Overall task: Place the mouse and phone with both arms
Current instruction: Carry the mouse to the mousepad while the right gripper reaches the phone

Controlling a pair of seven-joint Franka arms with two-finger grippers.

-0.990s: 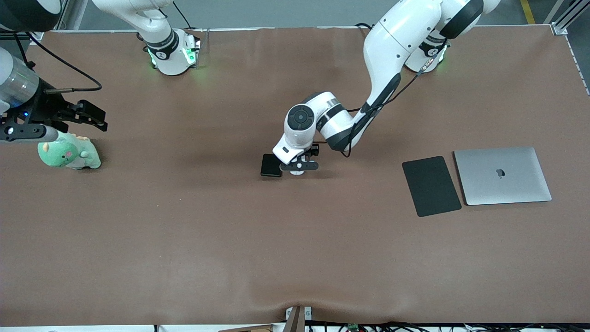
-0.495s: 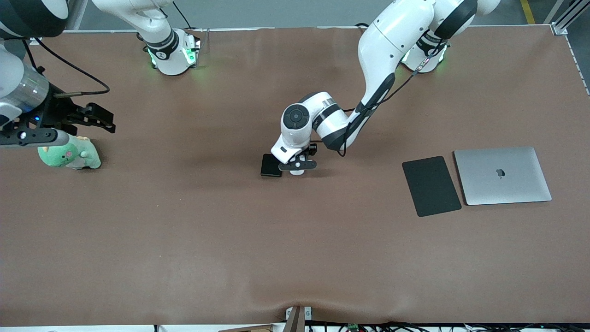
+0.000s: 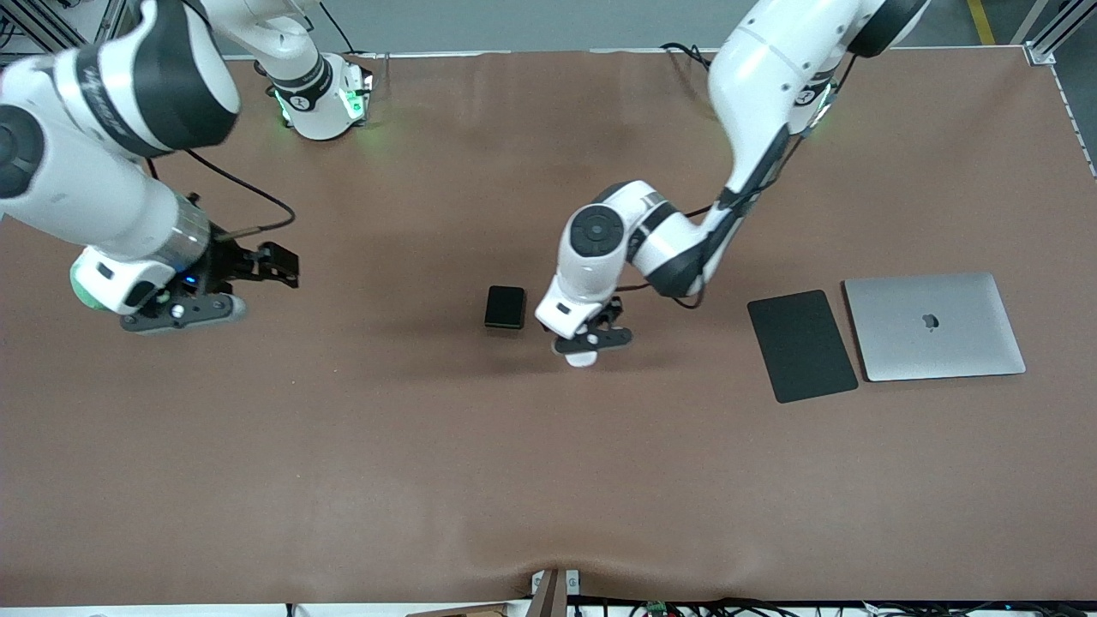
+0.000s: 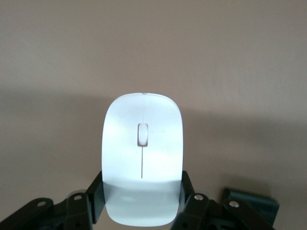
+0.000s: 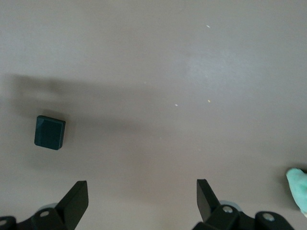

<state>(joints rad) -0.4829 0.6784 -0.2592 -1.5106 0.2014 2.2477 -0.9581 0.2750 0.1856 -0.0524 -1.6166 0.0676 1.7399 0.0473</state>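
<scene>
The white mouse sits between the fingers of my left gripper, which is shut on its rear sides. In the front view the left gripper hangs over the middle of the table, with the mouse showing just under it. The black phone lies flat on the table beside it, toward the right arm's end, and shows as a dark corner in the left wrist view. My right gripper is open and empty, over the table near the right arm's end, well apart from the phone.
A green plush toy lies under the right arm, mostly hidden, with its edge in the right wrist view. A black mouse pad and a shut silver laptop lie side by side toward the left arm's end.
My left gripper shut on the mouse and carried it away from the phone, toward the mouse pad. The right arm swung in from the table's end, over the green toy.
</scene>
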